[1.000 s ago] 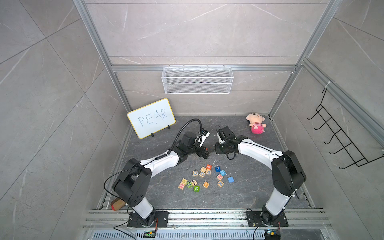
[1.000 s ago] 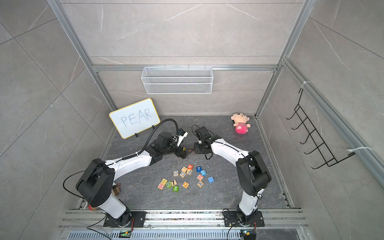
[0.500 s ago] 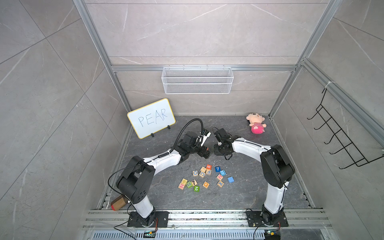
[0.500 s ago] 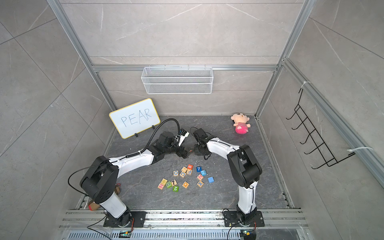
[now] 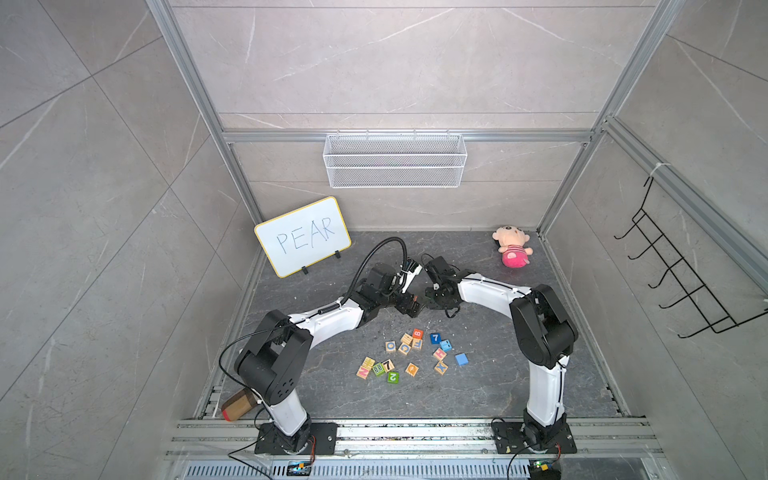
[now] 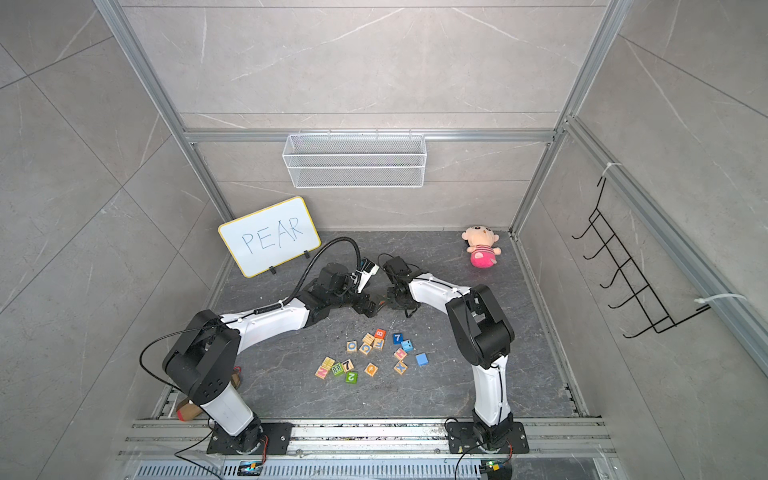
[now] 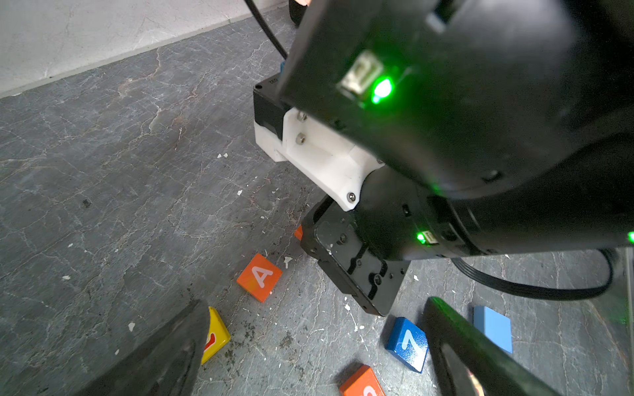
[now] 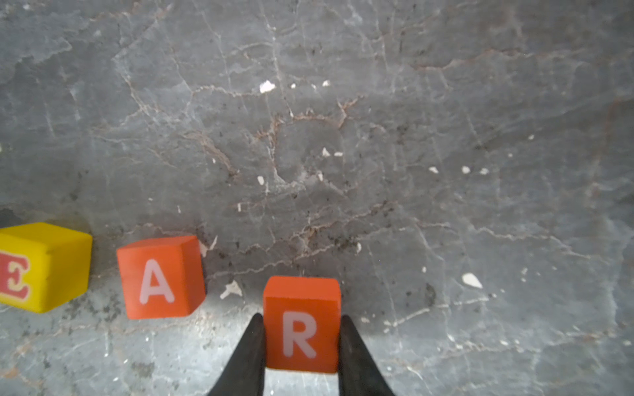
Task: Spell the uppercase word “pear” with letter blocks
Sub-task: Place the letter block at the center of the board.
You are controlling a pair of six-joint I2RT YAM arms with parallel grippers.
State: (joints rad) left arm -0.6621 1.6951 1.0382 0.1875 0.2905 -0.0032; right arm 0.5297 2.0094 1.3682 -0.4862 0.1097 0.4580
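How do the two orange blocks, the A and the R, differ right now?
The A block stands free; the R block is pinched by the right hand. The A block is turned slightly, showing a side face; the R block faces the wrist camera squarely. The A block sits beside the yellow E block; the R block lies beyond the A block. Both are orange cubes with white letters.

Wrists close together, left arm (image 5: 332, 320) and right arm (image 5: 490, 291) bent inward. Jaws of left gripper (image 7: 317, 305) spread wide; right gripper (image 8: 302, 320) pinches R block (image 8: 302, 298).
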